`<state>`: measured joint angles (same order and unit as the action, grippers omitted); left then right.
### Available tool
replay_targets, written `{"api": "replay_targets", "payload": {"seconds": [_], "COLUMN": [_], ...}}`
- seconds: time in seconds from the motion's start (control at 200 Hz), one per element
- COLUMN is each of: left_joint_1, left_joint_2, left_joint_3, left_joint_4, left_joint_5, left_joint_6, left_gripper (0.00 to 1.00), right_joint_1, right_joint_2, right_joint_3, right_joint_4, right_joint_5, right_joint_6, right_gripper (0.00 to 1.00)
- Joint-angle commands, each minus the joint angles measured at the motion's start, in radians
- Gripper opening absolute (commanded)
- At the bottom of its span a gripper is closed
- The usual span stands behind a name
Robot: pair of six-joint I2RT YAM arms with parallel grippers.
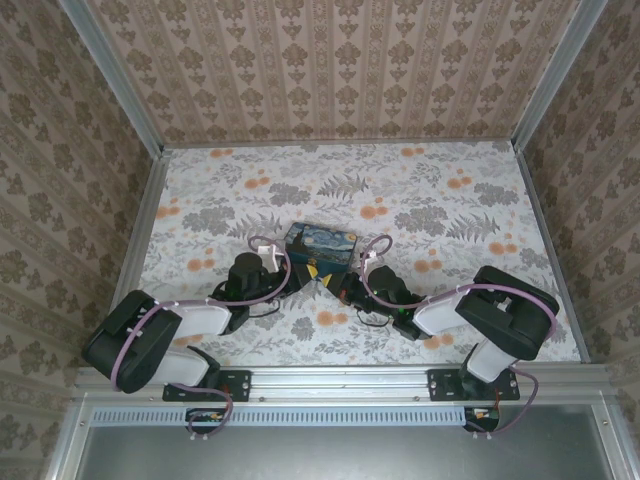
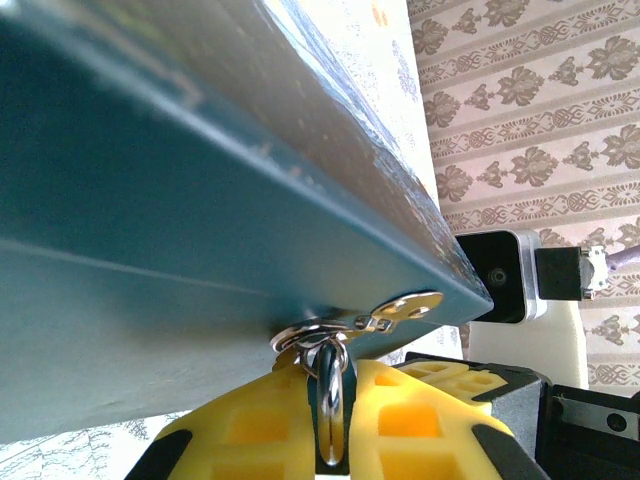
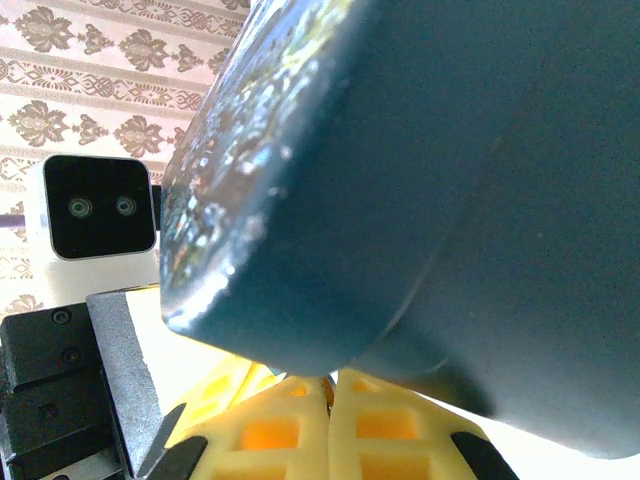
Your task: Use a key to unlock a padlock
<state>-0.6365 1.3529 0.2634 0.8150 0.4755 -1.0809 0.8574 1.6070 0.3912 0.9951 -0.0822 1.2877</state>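
Note:
The dark-blue printed box (image 1: 321, 250) stands mid-table with both grippers meeting at its near edge. In the left wrist view the box's blue side (image 2: 200, 200) looms over a gold-coloured hasp (image 2: 405, 306). The padlock's shiny metal shackle (image 2: 335, 395) hangs from the hasp's ring, pinched between the yellow fingers of my left gripper (image 2: 338, 368); its blue body is hidden. My right gripper (image 3: 330, 382) is shut right under the box corner (image 3: 300, 300), with a thin sliver, seemingly the key (image 3: 327, 389), just showing between its tips. From above, the left gripper (image 1: 303, 272) and right gripper (image 1: 338, 284) nearly touch.
The flowered tabletop (image 1: 450, 210) is walled in by patterned panels on three sides. The right arm's white wrist camera (image 2: 505, 275) sits close beside the box, and the left arm's wrist camera (image 3: 98, 205) faces it from the other side.

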Motion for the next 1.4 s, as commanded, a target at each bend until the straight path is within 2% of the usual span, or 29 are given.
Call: {"api": "replay_targets", "payload": {"seconds": [0.0, 0.335, 0.41, 0.82, 1.055, 1.395], "left_joint_1": [-0.018, -0.065, -0.079, -0.119, -0.130, -0.141], "left_joint_2": [-0.012, -0.013, -0.011, 0.006, 0.040, 0.087], "left_joint_3": [0.018, 0.019, 0.020, 0.016, 0.025, 0.049], "left_joint_4": [0.043, 0.179, 0.200, 0.196, 0.189, 0.181], "left_joint_5": [0.010, -0.084, -0.102, -0.104, -0.100, -0.089], "left_joint_6": [0.004, -0.201, -0.225, -0.182, -0.165, -0.172], "left_gripper": [0.00, 0.00, 0.00, 0.00, 0.00, 0.00], "right_joint_1": [-0.007, -0.008, -0.009, -0.071, -0.107, -0.115], "right_joint_2": [-0.007, 0.123, 0.137, 0.087, 0.057, -0.092], "right_joint_3": [0.031, 0.000, 0.012, 0.039, 0.080, 0.140], "right_joint_4": [0.043, 0.334, 0.340, 0.330, 0.221, -0.105], "right_joint_5": [0.014, 0.042, 0.040, -0.029, -0.106, -0.094], "right_joint_6": [-0.014, 0.051, 0.061, 0.083, 0.055, -0.163], "right_gripper": [0.00, 0.00, 0.00, 0.00, 0.00, 0.00]}}
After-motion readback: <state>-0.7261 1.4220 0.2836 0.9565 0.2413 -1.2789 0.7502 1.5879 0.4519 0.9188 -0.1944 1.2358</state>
